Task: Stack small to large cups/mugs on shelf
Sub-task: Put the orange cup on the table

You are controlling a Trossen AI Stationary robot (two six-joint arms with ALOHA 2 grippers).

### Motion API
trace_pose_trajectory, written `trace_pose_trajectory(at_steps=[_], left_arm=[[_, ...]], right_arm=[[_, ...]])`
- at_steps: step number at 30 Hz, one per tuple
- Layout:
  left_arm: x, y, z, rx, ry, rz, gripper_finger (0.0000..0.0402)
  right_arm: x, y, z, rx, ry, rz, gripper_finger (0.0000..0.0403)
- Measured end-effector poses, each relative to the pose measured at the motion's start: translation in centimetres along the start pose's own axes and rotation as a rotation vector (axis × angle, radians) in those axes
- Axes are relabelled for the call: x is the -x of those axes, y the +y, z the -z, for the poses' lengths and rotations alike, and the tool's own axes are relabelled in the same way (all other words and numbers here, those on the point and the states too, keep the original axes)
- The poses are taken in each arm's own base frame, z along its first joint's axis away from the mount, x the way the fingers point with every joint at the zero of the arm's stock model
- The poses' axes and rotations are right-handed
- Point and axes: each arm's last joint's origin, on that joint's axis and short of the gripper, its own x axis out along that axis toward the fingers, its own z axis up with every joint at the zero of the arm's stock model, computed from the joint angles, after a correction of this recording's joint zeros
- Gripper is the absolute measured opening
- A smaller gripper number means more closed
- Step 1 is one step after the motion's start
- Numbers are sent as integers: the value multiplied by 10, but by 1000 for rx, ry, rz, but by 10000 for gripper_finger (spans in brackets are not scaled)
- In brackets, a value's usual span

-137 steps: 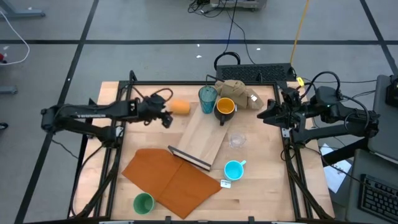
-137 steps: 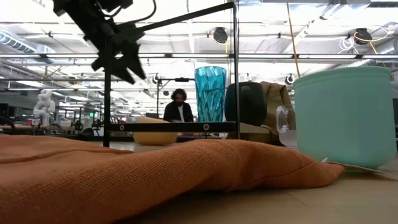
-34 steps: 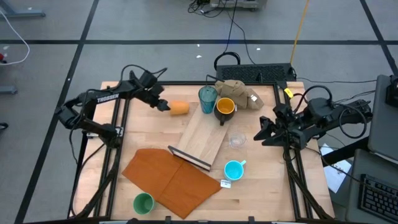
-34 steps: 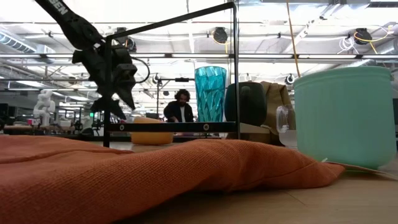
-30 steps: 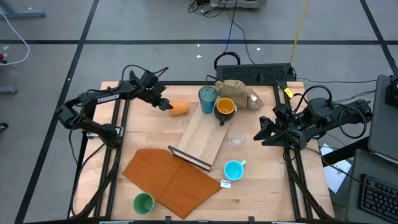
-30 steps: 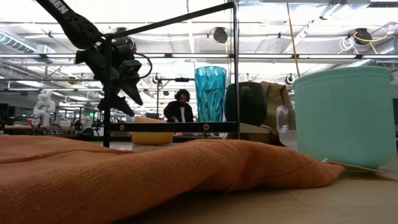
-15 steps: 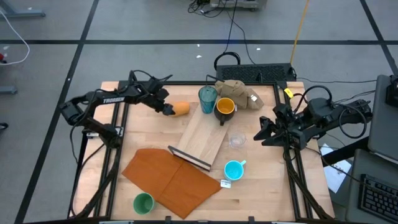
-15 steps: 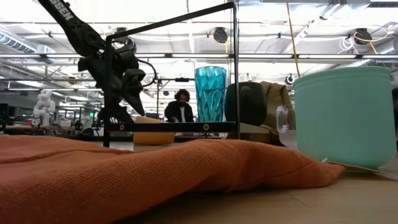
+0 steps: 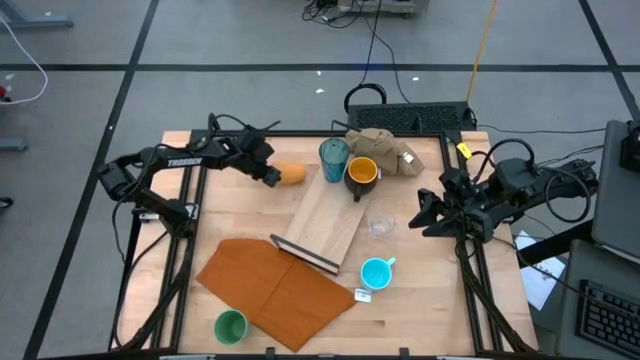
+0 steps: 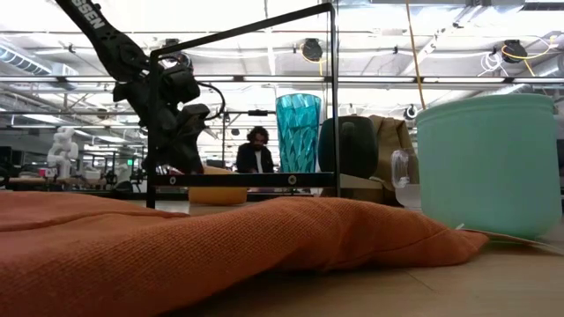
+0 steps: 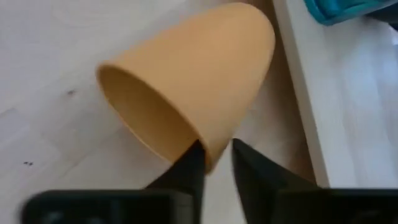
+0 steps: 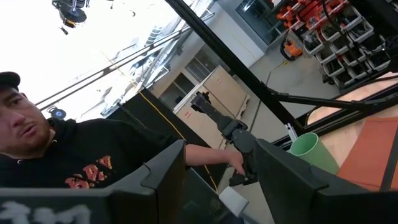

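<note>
An orange cup (image 9: 291,174) lies on its side on the table at the far left, mouth toward my left gripper (image 9: 272,177), which is shut on it. On the pale shelf board (image 9: 330,215) stand a teal tumbler (image 9: 334,158) and a dark yellow-lined mug (image 9: 361,173). A clear glass (image 9: 380,225), a light blue mug (image 9: 376,272) and a green cup (image 9: 231,326) stand on the table. My right gripper (image 9: 425,210) hangs open above the table's right edge, with nothing between its fingers. My left gripper pinches the orange cup's wall at the rim (image 11: 210,160), one finger (image 11: 191,167) inside the mouth and one (image 11: 249,171) outside. The fingers slant down from the table's left. The cup lies on its side on the table.
An orange-brown sheet (image 9: 270,290) covers the near left of the table. A tan cloth lump (image 9: 385,148) sits at the far edge beside the mug. Black frame bars run along the table's sides. A person shows in the room beyond (image 12: 56,143).
My left gripper has gone down and toward the table's right, up to the orange cup's mouth, and has shut on its rim. The cup lies where it was.
</note>
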Motion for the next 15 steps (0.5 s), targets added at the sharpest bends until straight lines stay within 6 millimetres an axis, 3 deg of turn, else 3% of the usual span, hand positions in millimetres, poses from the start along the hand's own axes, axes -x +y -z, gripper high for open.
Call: trace_pose_trajectory(at_steps=[3, 10, 15], left_arm=[[0, -1, -3, -5, -25, 9, 12], [5, -6, -4, 22, -21, 17, 6], [29, -19, -9, -10, 27, 14, 5]], right_arm=[[0, 0, 0, 4, 0, 0, 180], [0, 0, 0, 20, 2, -1, 180], [0, 0, 0, 33, 5, -4, 180]])
